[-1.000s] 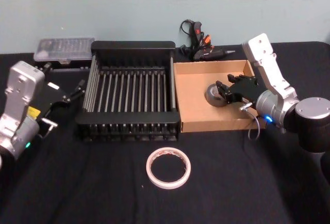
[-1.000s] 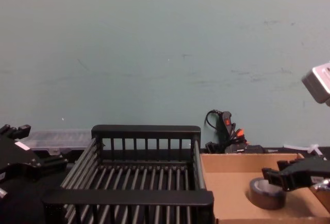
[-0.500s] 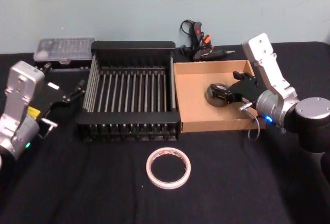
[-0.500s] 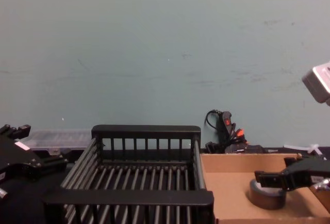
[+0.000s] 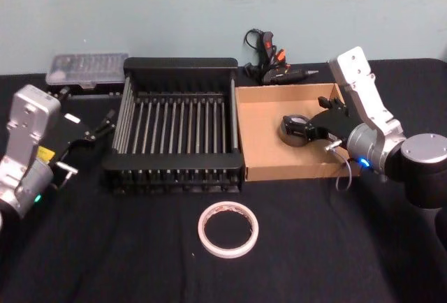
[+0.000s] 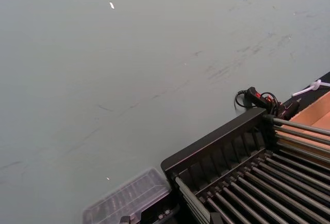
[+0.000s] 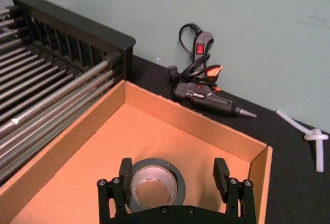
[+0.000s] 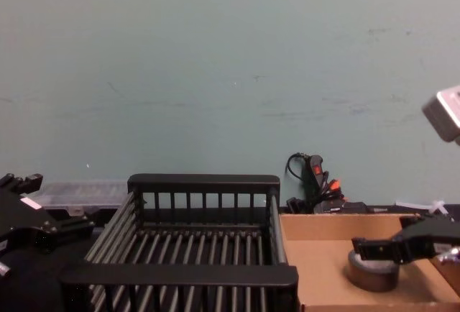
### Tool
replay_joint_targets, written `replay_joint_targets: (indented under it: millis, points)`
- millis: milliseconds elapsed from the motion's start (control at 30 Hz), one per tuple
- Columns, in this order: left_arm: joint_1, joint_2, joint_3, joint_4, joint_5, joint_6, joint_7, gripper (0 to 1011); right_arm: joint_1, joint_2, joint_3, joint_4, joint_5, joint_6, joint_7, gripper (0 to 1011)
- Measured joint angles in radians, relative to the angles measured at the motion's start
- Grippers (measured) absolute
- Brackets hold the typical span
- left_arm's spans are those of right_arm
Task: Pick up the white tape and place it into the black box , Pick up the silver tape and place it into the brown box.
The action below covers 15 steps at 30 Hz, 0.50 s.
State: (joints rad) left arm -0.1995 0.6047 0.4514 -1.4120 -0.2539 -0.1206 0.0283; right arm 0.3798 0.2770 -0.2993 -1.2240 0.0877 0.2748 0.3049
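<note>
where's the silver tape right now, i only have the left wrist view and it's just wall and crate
Observer: The silver tape lies flat on the floor of the brown box, right of the black box.
Operator: is the right end effector still on it
Observer: The right end effector is open over the roll, one finger at each side, neither touching it.
Operator: and the white tape
Observer: The white tape lies on the table in front of the black box, not yet picked up.
Operator: left arm doing anything
Observer: The left end effector is beside the black box's left wall, holding nothing.
</note>
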Motion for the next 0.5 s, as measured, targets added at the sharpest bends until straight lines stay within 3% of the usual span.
replay_joint_targets:
  millis: [267, 500]
  points:
    - [0.0, 0.0, 0.0, 0.0, 0.0, 0.0, 0.0, 1001, -0.034, 0.008, 0.026, -0.082, 0.016, 0.013, -0.001, 1002]
    - [0.0, 0.0, 0.0, 0.0, 0.0, 0.0, 0.0, 1001, -0.097, 0.031, 0.046, -0.226, 0.04, 0.073, 0.006, 1002]
